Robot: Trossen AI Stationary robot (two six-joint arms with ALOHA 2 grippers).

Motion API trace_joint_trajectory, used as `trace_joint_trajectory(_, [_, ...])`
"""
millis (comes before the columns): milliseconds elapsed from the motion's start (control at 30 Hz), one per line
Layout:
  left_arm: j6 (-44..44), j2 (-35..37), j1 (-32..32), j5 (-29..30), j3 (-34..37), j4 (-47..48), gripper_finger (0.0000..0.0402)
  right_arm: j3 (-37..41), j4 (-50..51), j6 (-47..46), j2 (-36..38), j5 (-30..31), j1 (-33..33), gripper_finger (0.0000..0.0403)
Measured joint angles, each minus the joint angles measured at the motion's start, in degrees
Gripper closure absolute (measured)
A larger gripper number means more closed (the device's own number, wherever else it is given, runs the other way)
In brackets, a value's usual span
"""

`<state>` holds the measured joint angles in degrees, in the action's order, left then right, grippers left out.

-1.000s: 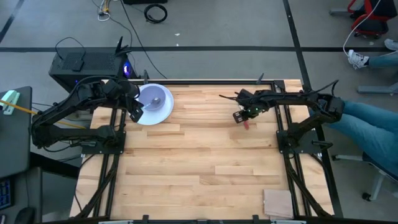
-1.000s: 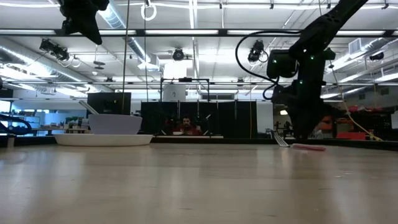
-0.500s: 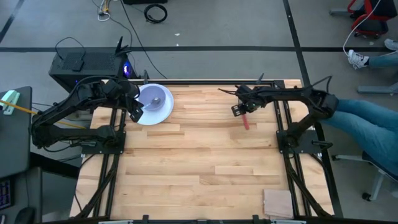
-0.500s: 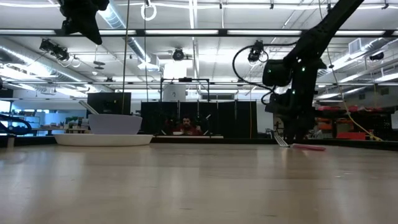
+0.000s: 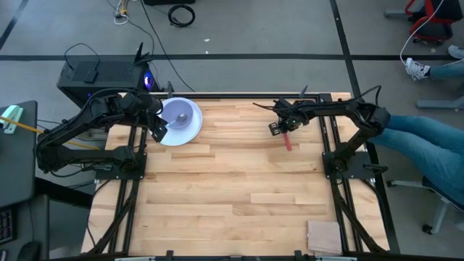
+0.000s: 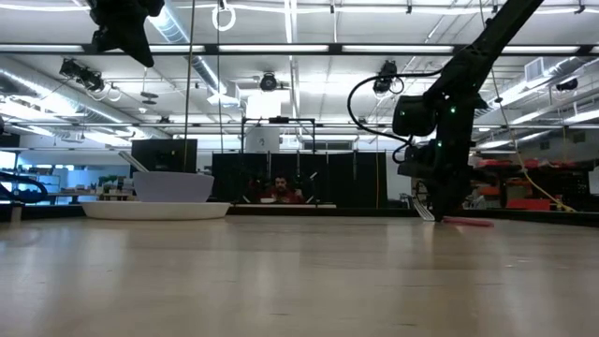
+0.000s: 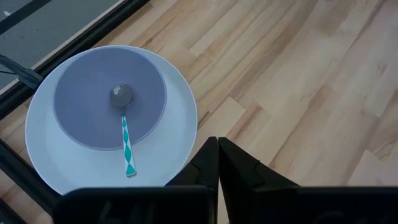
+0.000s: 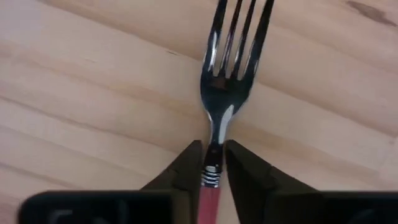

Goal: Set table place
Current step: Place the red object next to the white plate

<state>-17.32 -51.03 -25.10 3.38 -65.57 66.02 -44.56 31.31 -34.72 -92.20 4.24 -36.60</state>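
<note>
The white plate [image 5: 190, 130] sits at the table's far left with the lavender-blue bowl [image 5: 178, 114] on it; both also show in the left wrist view, plate [image 7: 180, 112] and bowl [image 7: 87, 106]. The spoon [image 7: 124, 134] lies with its head in the bowl and its teal-patterned handle over the rim. My left gripper [image 7: 217, 155] is shut and empty, high above the table beside the plate. The red-handled fork [image 5: 288, 143] lies flat on the table at the far right. My right gripper [image 8: 213, 163] is down on it. My right gripper has the fork's neck [image 8: 214, 149] between its two fingers, not yet closed on it, just where the metal meets the red handle [image 8: 210, 199]. The fingers [image 6: 438, 201] come from above, pointing down, and lie across the fork. The fork lies flat on the table, tines [image 8: 239, 37] away from the wrist.
A tan square pad [image 5: 324, 235] lies at the table's near right corner. Black rails run along the table's left and right sides [image 5: 330, 138]. A person's legs [image 5: 428, 141] show beyond the right edge. Bare wood lies in the table's middle [image 5: 232, 188].
My right gripper has gone a little toward the table's far left, along the fork from its red handle toward its neck. The fork has stayed flat on the table in the same place.
</note>
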Motion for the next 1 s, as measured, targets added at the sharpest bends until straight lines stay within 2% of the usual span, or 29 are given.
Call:
trace_joint_trajectory(233, [0.0,0.0,0.0,0.0,0.0,0.0,0.0377,0.0,-0.1,0.3,0.0,0.4,0.0,0.0391])
trace_joint_trajectory(467, [0.1,0.0,0.0,0.0,0.0,0.0,0.0385,0.2,-0.8,0.4,1.6,0.9,0.0,0.0382])
trace_joint_trajectory(667, [0.1,0.0,0.0,0.0,0.0,0.0,0.0384,0.4,-0.8,0.0,4.9,0.9,0.0,0.0393])
trace_joint_trajectory(1000, [0.1,0.0,0.0,0.0,0.0,0.0,0.0384,0.3,-3.2,-0.2,5.8,1.2,1.9,0.0392])
